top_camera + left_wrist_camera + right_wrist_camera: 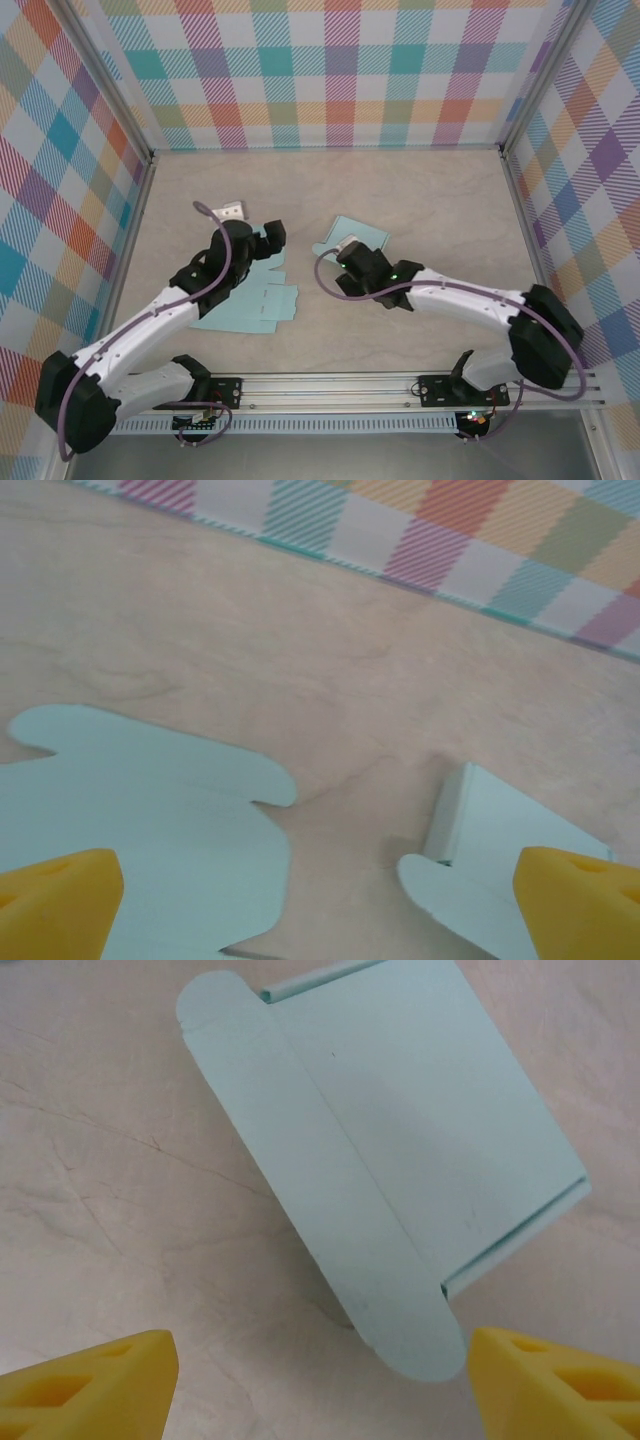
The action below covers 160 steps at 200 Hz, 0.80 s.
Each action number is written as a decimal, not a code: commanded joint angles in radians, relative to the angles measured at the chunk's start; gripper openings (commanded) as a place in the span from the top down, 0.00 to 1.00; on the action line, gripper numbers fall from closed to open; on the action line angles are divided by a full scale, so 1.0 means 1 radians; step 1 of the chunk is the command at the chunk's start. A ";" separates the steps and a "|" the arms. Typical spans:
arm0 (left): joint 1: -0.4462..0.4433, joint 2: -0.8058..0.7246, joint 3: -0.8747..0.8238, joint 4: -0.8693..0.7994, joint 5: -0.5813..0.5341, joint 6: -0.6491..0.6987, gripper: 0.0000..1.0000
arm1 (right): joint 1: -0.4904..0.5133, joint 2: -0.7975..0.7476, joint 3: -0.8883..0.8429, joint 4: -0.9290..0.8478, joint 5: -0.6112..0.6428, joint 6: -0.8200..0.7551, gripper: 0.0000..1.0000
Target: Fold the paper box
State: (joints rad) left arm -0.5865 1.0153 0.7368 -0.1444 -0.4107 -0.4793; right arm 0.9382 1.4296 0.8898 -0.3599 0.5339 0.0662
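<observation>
The paper box is pale blue card in two parts. A flat cut-out sheet [262, 303] lies under my left arm; in the left wrist view its scalloped edge [140, 810] is at the left. A folded part [362, 232] with a rounded flap lies in front of my right gripper, and fills the upper right wrist view [400, 1130]. It also shows in the left wrist view as the folded part's corner [500, 825]. My left gripper [270, 238] [320, 910] is open above bare table between the two parts. My right gripper [348, 252] [320, 1385] is open, the flap tip lying just inside its right finger [555, 1380].
The marble-patterned table [430, 200] is fenced by checked walls [340, 70] at the back and both sides. A metal rail [400, 385] carrying the arm bases runs along the near edge. A small white-grey fitting [230, 211] sits behind my left wrist.
</observation>
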 commanded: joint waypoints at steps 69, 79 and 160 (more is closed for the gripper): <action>0.004 -0.343 -0.178 -0.161 -0.248 -0.119 0.00 | 0.037 0.338 0.154 0.134 0.258 -0.278 0.19; 0.004 -0.357 -0.180 -0.178 -0.251 -0.123 0.00 | 0.035 0.368 0.162 0.160 0.291 -0.302 0.18; 0.005 -0.408 -0.200 -0.241 -0.270 -0.143 0.00 | -0.009 0.525 0.206 0.338 0.381 -0.418 0.15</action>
State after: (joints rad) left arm -0.5865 0.6262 0.5503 -0.3466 -0.6491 -0.6106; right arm 0.9634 1.9148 1.0847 -0.1059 0.8585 -0.3206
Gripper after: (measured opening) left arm 0.997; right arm 0.856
